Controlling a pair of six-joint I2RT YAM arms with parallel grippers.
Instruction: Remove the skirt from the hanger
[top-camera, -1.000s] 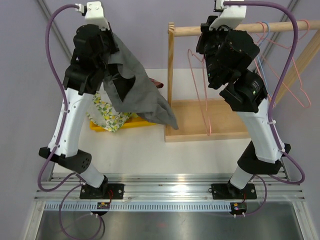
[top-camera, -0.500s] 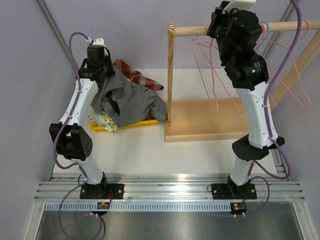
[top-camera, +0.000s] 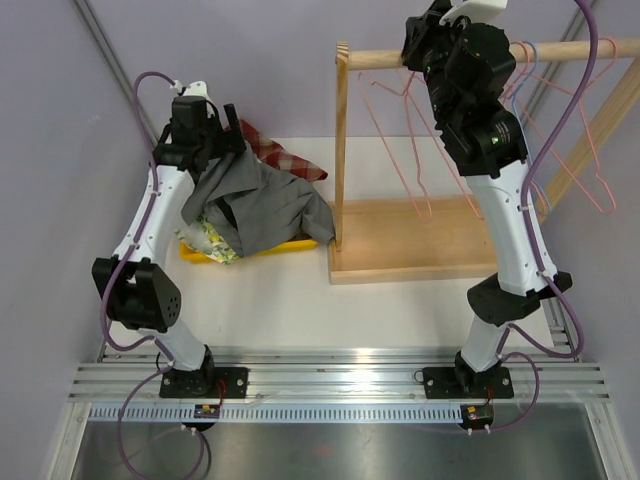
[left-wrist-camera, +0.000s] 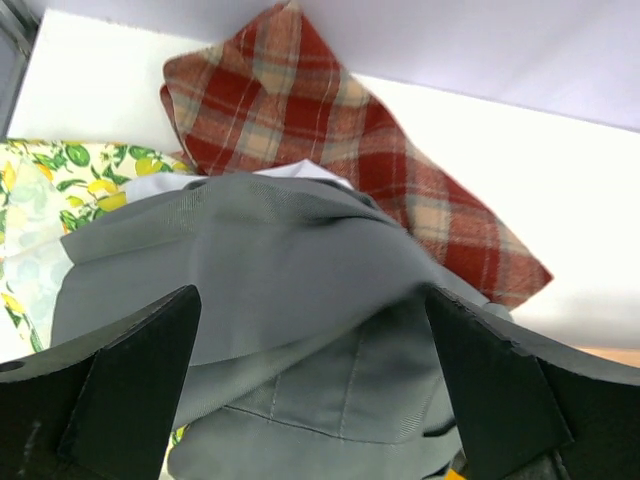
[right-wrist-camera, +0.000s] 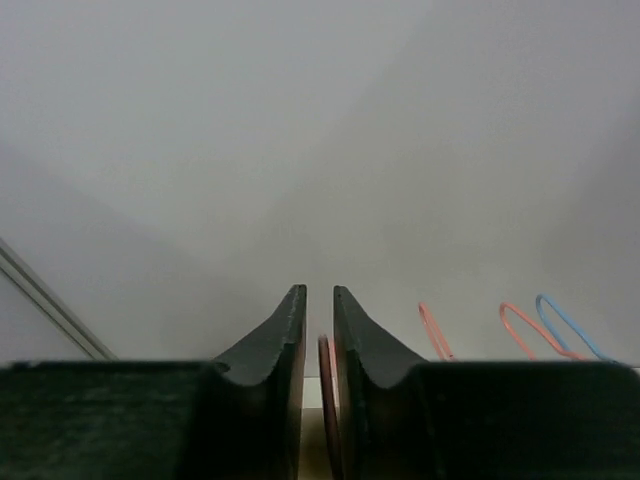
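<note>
The grey skirt (top-camera: 260, 205) lies crumpled on the pile of clothes at the left, off the hanger. In the left wrist view the skirt (left-wrist-camera: 250, 240) fills the space under my fingers. My left gripper (top-camera: 205, 135) (left-wrist-camera: 310, 300) hovers just over its top fold, jaws wide open and holding nothing. The bare pink hanger (top-camera: 420, 208) hangs from the wooden rod (top-camera: 560, 52). My right gripper (top-camera: 418, 48) (right-wrist-camera: 319, 290) is up at the rod. Its jaws are parted a little, and the hanger's wire (right-wrist-camera: 328, 400) stands between them against the right finger.
A red plaid cloth (top-camera: 285, 155) (left-wrist-camera: 300, 130) and a lemon-print cloth (top-camera: 210, 240) (left-wrist-camera: 40, 190) lie with the skirt on a yellow tray (top-camera: 290, 245). The wooden rack base (top-camera: 400, 245) stands at the right. More pink and blue hangers (top-camera: 590, 170) hang further along the rod.
My left arm carried the skirt down onto the pile and opened its jaws, letting it go. My right arm brought the hanger across onto the rod and its jaws have started to part.
</note>
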